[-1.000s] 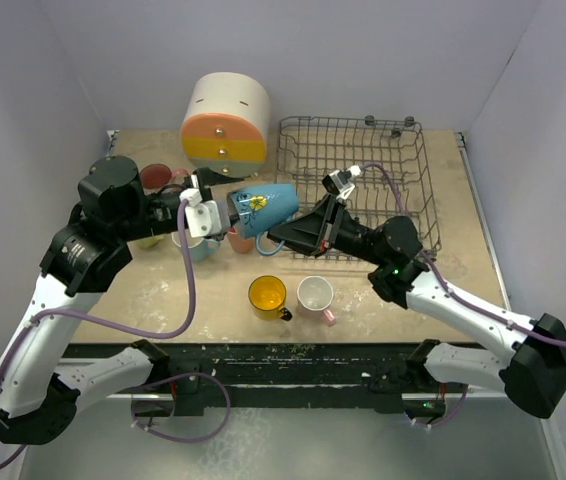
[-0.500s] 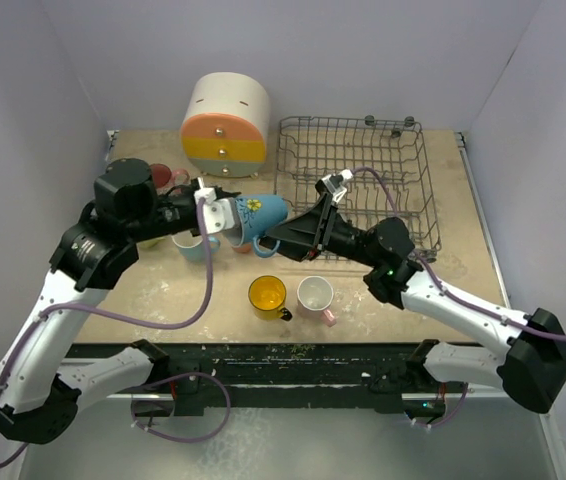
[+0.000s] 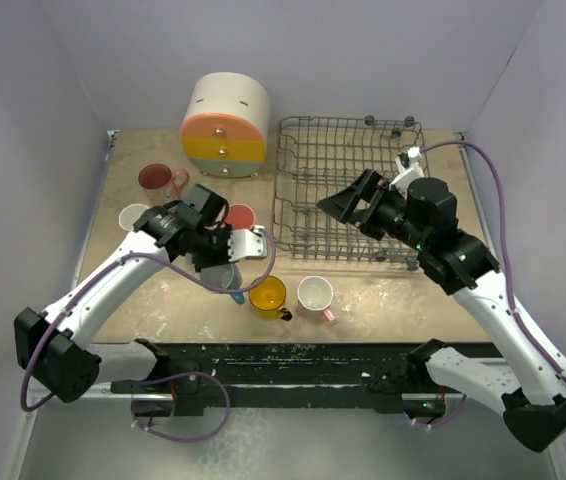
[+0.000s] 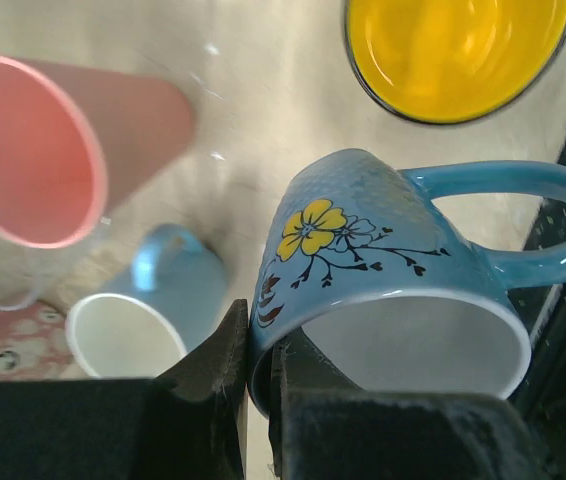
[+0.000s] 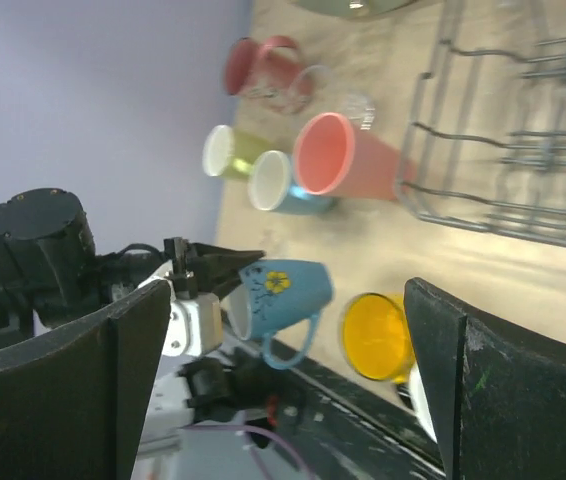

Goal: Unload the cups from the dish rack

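Top external view shows the rack (image 3: 348,121) bare, other cups (image 3: 315,294) on the surface (image 3: 373,300), my left gripper (image 4: 261,340) clamping the blue mug (image 4: 363,250) by the yellow cup (image 3: 267,294), my right gripper (image 3: 346,197) spread: nearly done.

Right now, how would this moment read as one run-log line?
left end effector: shut on blue mug | right end effector: open, near dish rack

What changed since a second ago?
The left gripper, shut on the blue mug, carried it down toward the near edge. The right gripper let go and pulled back over the rack, jaws open. The yellow mug stayed.
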Controlling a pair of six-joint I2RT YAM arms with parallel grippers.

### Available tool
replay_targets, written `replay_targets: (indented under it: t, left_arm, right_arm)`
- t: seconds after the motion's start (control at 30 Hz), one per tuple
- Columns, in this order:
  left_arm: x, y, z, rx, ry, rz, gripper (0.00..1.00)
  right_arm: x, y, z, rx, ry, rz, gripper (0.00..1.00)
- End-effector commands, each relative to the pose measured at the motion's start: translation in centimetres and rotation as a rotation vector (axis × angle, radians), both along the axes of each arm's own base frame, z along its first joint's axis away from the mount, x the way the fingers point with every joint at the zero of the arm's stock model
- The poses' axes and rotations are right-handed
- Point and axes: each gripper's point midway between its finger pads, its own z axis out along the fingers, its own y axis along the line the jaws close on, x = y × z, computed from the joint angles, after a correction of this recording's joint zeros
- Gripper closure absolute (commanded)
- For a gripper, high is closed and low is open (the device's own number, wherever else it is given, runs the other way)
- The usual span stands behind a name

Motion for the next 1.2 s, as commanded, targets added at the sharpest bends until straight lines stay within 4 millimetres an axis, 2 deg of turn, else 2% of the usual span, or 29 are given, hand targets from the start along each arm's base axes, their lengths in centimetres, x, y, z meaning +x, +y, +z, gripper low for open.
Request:
replay_targets:
  t: [0.0, 0.1, 0.27, 0.53, 0.6, 0.63, 0.67, 0.7, 0.73, 0.77, 1.03, 1.17]
  left_arm:
    - [0.0, 1.2, -2.5, 0.09, 0.03, -0.01, 1.0]
    - [0.4, 1.8, -4.6, 0.148, 0.043, -0.007, 1.0]
    - [0.7, 2.5, -7.6, 0.226, 0.088, -0.003, 1.0]
    - [1.0, 2.5, -9.6, 0.26, 0.126, -0.009, 0.99]
    - [1.3, 2.3, -9.6, 0.258, 0.125, 0.001, 0.77]
    - [1.5, 2.2, -9.5, 0.252, 0.12, 0.01, 0.61]
    - [1.7, 2.0, -9.2, 0.243, 0.114, 0.017, 0.44]
    - [1.7, 1.8, -9.0, 0.231, 0.109, 0.02, 0.32]
    - [1.8, 1.6, -8.6, 0.216, 0.101, 0.025, 0.07]
    - [2.1, 1.4, -8.0, 0.2, 0.083, 0.034, 0.0]
    - [3.4, 0.3, -2.2, 0.017, -0.067, 0.128, 0.01]
    - [4.6, 0.6, 3.2, -0.184, -0.194, 0.271, 0.01]
  right_arm:
    - [-0.9, -5.4, -3.8, -0.324, 0.045, -0.118, 0.0]
    - [-1.0, -6.5, -4.0, -0.363, 0.051, -0.151, 0.0]
    - [-1.1, -7.1, -4.9, -0.397, 0.072, -0.162, 0.0]
    - [-0.8, -8.0, -5.9, -0.436, 0.087, -0.176, 0.0]
    - [-0.7, -8.2, -6.1, -0.448, 0.089, -0.18, 0.0]
    - [-0.6, -8.4, -6.3, -0.457, 0.091, -0.183, 0.0]
    - [-0.6, -8.5, -6.4, -0.466, 0.093, -0.185, 0.0]
    - [-0.5, -8.7, -6.7, -0.476, 0.095, -0.189, 0.0]
    - [-0.5, -8.9, -6.9, -0.487, 0.096, -0.194, 0.0]
    - [-0.4, -9.0, -7.1, -0.497, 0.099, -0.197, 0.0]
    - [0.1, -11.1, -6.6, -0.56, 0.064, -0.283, 0.0]
    - [0.6, -14.5, -5.7, -0.64, 0.018, -0.442, 0.0]
